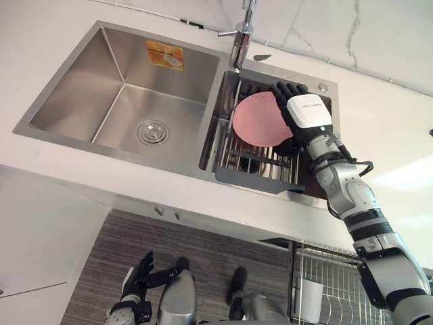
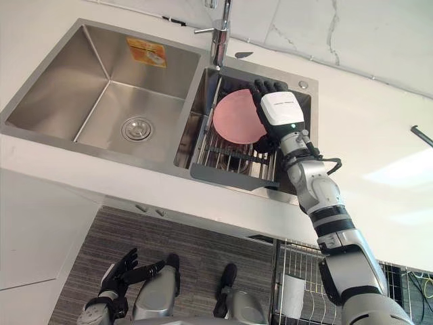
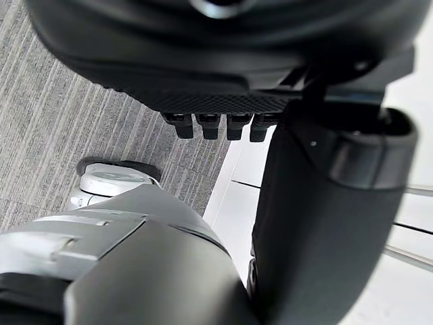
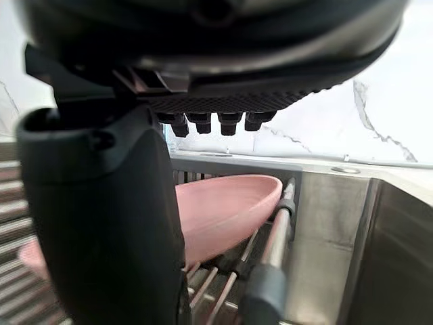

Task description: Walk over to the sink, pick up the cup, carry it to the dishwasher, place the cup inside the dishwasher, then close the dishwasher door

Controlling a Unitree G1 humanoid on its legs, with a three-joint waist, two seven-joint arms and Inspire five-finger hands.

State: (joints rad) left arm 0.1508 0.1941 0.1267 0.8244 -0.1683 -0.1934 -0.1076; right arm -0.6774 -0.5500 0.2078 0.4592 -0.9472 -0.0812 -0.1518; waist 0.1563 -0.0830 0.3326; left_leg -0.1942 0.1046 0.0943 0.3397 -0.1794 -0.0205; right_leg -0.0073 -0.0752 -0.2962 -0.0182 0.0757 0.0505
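The step in hand is the pick-up at the sink [image 1: 74, 95], a steel one with 2 basins. The right robot hand [image 1: 304, 112] reaches over the right basin and is at the right rim of a pink dish [image 1: 257, 122], which lies nearly flat in a wire rack [image 1: 260, 179] set into that basin. No plain cup can be made out; this shallow pink dish, more bowl or plate than cup, is what the hand is going for. In the right wrist view the fingers are straight and apart from the thumb, with the dish just beyond them, so the hand is not yet clamped on anything. The next move probably calls for closing thumb and fingers on the dish's rim, then lifting it clear of the rack's wires and the faucet [image 1: 242, 40] just behind. The left robot hand [image 1: 135, 277] hangs low by the robot's side, fingers relaxed and holding nothing. The counter [image 1: 67, 183] is white, the wall [image 1: 379, 34] behind it pale veined marble, the floor [image 1: 203, 257] grey and striped. Below the counter on the right, a wire basket [image 1: 331, 284], likely the dishwasher's, stands pulled out.
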